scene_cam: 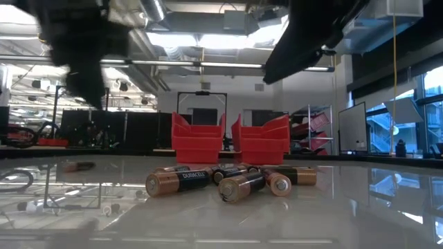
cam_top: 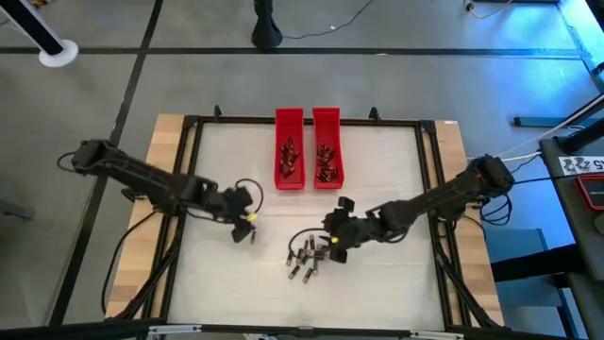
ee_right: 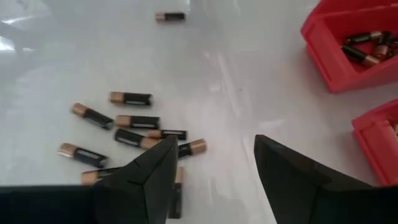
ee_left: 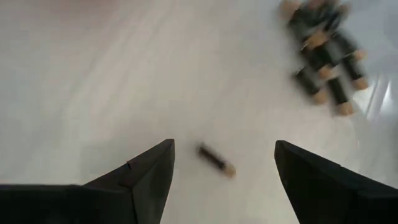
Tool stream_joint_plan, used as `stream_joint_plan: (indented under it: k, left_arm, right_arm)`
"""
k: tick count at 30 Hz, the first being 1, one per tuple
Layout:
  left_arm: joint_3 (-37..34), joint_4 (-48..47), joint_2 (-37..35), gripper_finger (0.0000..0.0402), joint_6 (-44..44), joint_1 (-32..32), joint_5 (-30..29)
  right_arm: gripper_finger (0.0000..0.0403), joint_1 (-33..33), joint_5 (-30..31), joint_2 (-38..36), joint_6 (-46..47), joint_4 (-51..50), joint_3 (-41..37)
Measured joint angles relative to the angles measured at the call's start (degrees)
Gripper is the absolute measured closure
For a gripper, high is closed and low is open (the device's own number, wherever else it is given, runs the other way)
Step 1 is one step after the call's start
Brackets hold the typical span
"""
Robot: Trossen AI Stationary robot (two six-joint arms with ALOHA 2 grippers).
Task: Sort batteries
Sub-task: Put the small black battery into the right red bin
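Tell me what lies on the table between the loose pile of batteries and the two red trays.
Nothing: in the high view the white tabletop is bare between the battery pile and the red trays. The right gripper hovers at the pile's edge.

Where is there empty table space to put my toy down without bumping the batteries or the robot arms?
Bare patches: the far corners either side of the red trays, and the near right corner. Crowded: the near middle, where loose batteries lie under the right gripper; the left gripper hovers over a lone battery.
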Motion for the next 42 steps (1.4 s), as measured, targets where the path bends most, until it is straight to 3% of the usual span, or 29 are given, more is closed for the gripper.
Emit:
stream_joint_plan:
  k: [3,6,15,20,23,36,39,42]
  left_arm:
    - [-1.64,-1.77,0.46,0.0137,-13.29,-4.00,-0.23]
    - [-2.05,-1.77,1.46,0.0137,-19.31,-7.19,-0.92]
    - [1.19,-1.94,11.56,0.0158,-18.84,-11.85,-1.80]
    - [3.47,-10.03,17.70,0.0179,-21.78,-11.70,-1.75]
    - [3.94,-9.69,21.37,0.0189,-22.86,-11.70,-1.46]
    - [7.17,-11.21,24.03,0.0199,-17.90,-11.83,-4.63]
    - [9.14,-6.82,23.41,0.0199,-11.10,-10.36,-7.78]
    - [9.69,4.49,23.31,0.0199,4.69,-9.36,-6.61]
  right_arm:
    - [0.0189,-1.12,-0.03,0.74,-1.09,0.03,0.00]
    - [0.0189,-1.83,-0.01,1.36,-1.73,0.55,0.00]
    - [0.0189,-2.11,-0.50,1.77,-5.41,2.95,0.00]
    - [0.0189,-2.51,-0.97,1.78,-5.77,2.93,0.00]
    - [0.0189,-2.45,-0.94,1.77,-5.77,2.91,0.00]
    - [0.0189,-2.42,-0.95,1.77,-7.06,2.45,0.00]
    - [0.0189,-2.42,-0.95,1.77,-7.06,2.45,0.00]
    - [0.0189,-2.48,-0.76,1.77,-6.54,2.45,0.00]
